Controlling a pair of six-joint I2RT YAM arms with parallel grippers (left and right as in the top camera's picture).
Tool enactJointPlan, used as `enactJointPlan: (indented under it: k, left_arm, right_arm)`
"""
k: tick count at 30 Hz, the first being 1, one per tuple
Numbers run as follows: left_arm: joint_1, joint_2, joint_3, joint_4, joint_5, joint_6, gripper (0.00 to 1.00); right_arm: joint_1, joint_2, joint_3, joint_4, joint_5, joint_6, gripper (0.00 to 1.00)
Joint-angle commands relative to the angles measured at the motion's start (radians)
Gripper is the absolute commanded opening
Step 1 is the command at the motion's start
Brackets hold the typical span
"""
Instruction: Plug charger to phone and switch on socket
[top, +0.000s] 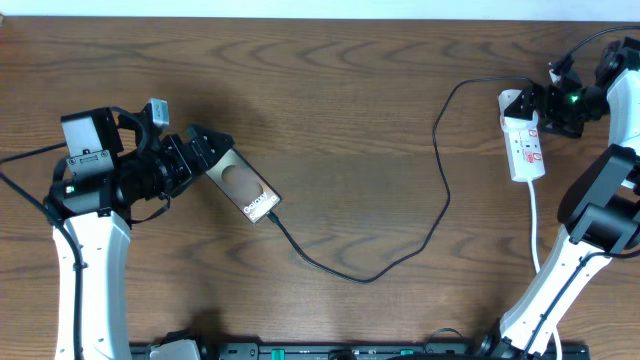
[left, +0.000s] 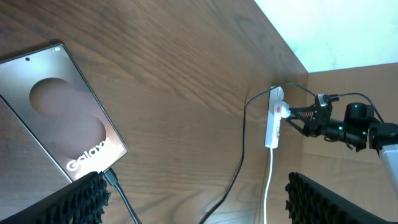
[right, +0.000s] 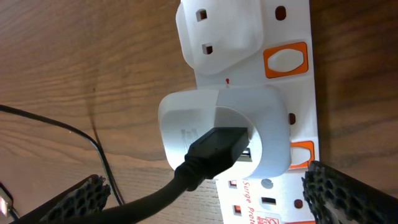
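Black USB connector (right: 217, 146) of the charger (top: 447, 195) is closest to the right wrist camera. It is pushed into a white adapter (right: 186, 124), which is seated in the socket (right: 301, 93), a white power strip with orange switches (right: 286, 60). The right gripper (right: 205, 180) has its fingers (right: 81, 199) spread wide, one on each side of the adapter, grasping nothing. The charger cable runs in a long loop over the wooden table (top: 330, 90) to the phone (top: 243, 187) at the left, and its tip is in the phone's lower end. The left gripper (top: 205, 152) stands at the phone's other end, fingers also released. Whether it touches the phone I cannot tell.
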Motion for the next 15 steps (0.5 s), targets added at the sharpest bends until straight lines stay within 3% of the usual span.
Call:
enactJointPlan:
  k: [1,15]
  left_arm:
    - [0.0,0.002,0.017,-0.007,-0.005,0.025,0.91]
    - [0.0,0.002,0.017,-0.011,-0.005,0.025,0.91]
  right_arm:
    - [0.015,0.011,0.018,-0.004,0.0,0.024,0.99]
    - [0.056,0.047,0.017,-0.007,0.016,0.024,0.99]
